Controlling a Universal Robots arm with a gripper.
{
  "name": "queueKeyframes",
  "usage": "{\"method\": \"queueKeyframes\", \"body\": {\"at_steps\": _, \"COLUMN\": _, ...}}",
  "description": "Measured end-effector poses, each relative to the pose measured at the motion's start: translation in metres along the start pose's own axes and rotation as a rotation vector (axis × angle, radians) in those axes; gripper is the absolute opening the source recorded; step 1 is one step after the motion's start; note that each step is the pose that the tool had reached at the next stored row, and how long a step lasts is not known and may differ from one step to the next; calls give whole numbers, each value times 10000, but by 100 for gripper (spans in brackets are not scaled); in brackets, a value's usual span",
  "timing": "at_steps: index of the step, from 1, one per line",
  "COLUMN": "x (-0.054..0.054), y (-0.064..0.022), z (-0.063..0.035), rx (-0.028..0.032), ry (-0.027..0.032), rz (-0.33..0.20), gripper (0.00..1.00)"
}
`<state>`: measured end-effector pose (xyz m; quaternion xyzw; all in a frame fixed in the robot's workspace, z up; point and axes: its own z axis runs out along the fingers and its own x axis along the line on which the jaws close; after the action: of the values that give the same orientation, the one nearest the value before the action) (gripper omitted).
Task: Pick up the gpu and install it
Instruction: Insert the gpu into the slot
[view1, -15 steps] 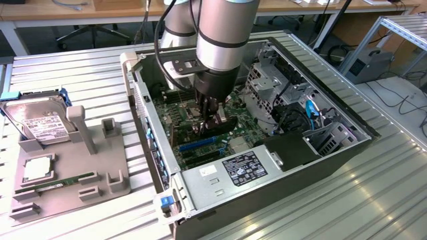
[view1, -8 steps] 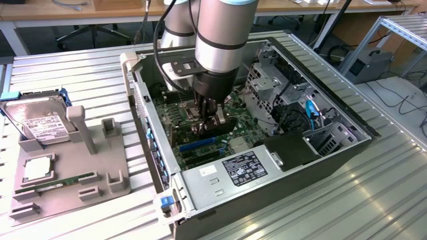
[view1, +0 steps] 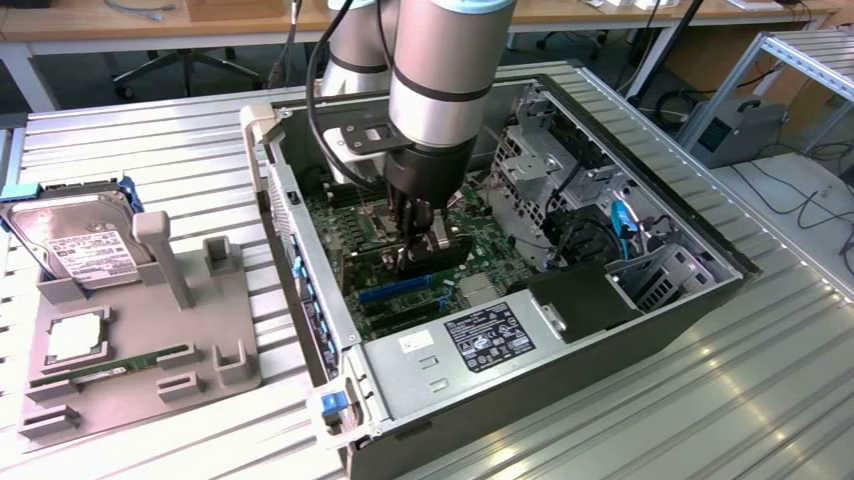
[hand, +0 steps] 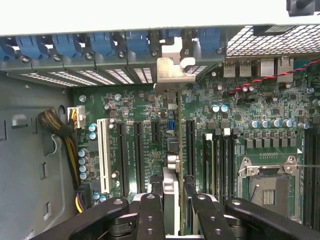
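Note:
My gripper (view1: 422, 238) reaches down into the open computer case (view1: 561, 345), over the green motherboard (view1: 461, 225). In the wrist view the gpu (hand: 172, 172) shows edge-on, a thin card standing upright between my two black fingers (hand: 151, 215). The gripper (hand: 175, 202) is shut on it. The card's pale metal end bracket (hand: 172, 67) lies against the case's rear slot openings. Its lower edge runs along the black expansion slots (hand: 190, 145); whether it sits in a slot I cannot tell.
A grey fixture (view1: 134, 385) on the exterior view's left holds a hard drive (view1: 80, 245), a green RAM stick (view1: 114, 365) and a square silver chip (view1: 74, 335). Inside the case are a drive cage (view1: 534, 165), black cables (view1: 587, 230) and a white slot (hand: 105, 155).

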<state>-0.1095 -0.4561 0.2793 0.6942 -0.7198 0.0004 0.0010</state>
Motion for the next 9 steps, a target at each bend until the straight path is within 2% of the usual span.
{"method": "queueKeyframes", "body": {"at_steps": 9, "x": 1, "y": 18, "z": 8, "rx": -1, "ry": 2, "rz": -1, "gripper": 27}}
